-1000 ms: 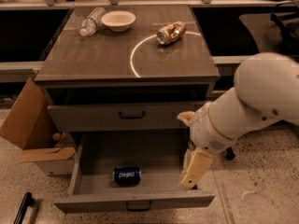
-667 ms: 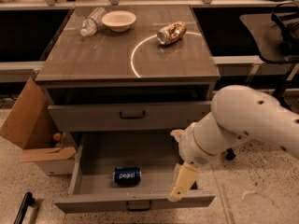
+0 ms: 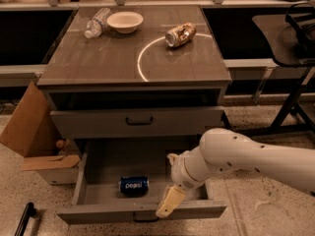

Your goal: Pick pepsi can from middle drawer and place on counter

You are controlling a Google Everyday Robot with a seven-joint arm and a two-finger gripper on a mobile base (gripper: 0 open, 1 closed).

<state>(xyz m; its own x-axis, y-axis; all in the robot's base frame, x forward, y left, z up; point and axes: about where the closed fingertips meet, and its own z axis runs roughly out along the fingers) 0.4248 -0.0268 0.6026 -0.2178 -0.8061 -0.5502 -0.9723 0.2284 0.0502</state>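
One pepsi can [image 3: 134, 185] lies on its side on the floor of the middle drawer [image 3: 106, 163], near the front wall and left of centre, with the lettering turned upward. The drawer is pulled out, so the can is exposed from above and is not covered by the closed drawer front [image 3: 138, 122] above it.

The gripper [image 3: 168, 204] is positioned low over the front of the drawer, just beside the can on its right and apart from it; the can is not held. The gripper is apart. The white arm [image 3: 246, 156] is brought in from the right, which is judged to leave the can unobstructed. The approach is judged to be the step in hand; the grasp is not yet made.

The counter [image 3: 98, 63] is marked with a thin white circle [image 3: 140, 65]. A gold can [image 3: 180, 34] lies on its side at the circle's upper edge. A white bowl [image 3: 125, 21] and a plastic bottle [image 3: 96, 22] are set at the rear left. Bare surface inside the circle is judged available for placement. A roll of the pepsi can is to be expected if it is touched off-centre.
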